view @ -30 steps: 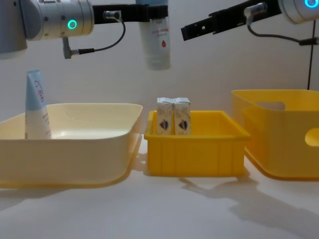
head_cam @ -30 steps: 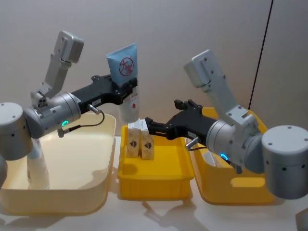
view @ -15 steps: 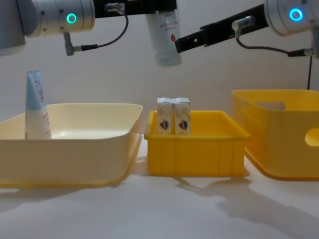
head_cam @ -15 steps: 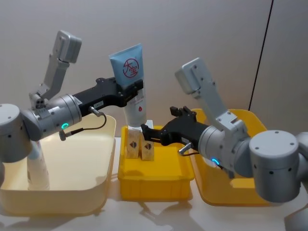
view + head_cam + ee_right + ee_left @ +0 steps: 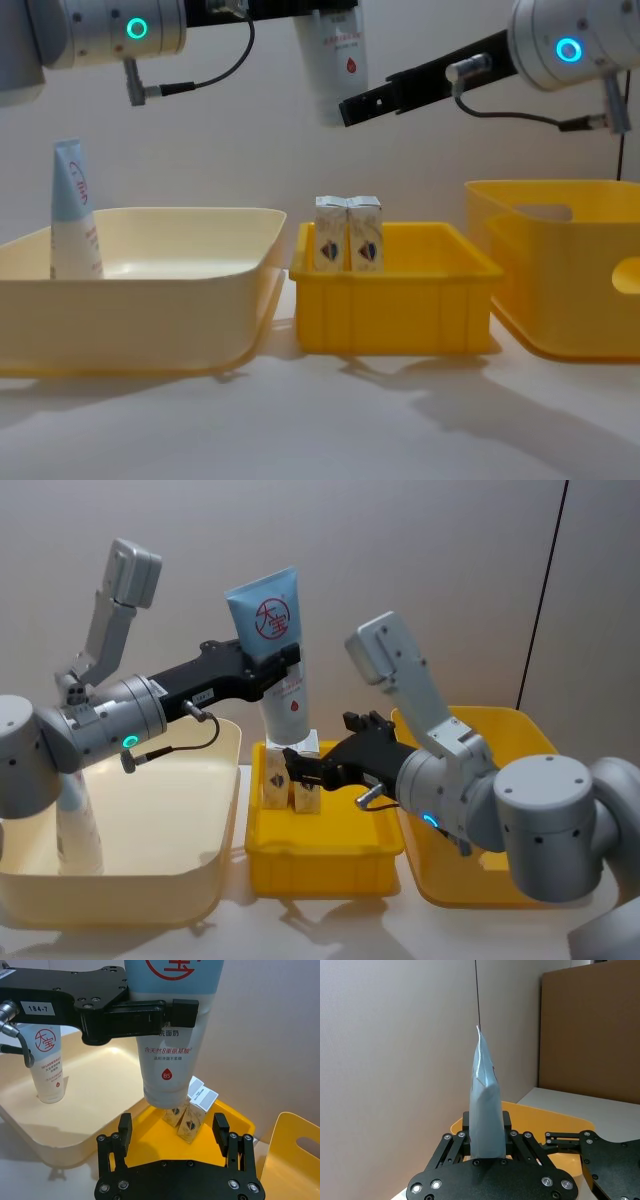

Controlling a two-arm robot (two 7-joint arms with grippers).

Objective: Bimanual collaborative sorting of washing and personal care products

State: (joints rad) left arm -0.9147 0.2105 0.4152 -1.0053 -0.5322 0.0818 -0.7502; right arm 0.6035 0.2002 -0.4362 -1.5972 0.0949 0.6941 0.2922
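The right gripper point(image 5: 172, 1129), jaws spread wide, sits near the cap end of a light-blue face-wash tube point(image 5: 266, 615). The left gripper point(image 5: 284, 666) clamps that tube cap-down, above two cream cartons point(image 5: 348, 235) standing in the small yellow bin point(image 5: 395, 300).

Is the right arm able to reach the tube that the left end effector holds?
Likely yes: the open right end effector is close to the lower end of the face-wash tube, with nothing between them.

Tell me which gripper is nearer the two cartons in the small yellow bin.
Right. The right gripper hangs open above the cartons; the left gripper is higher up, shut on the light-blue tube.
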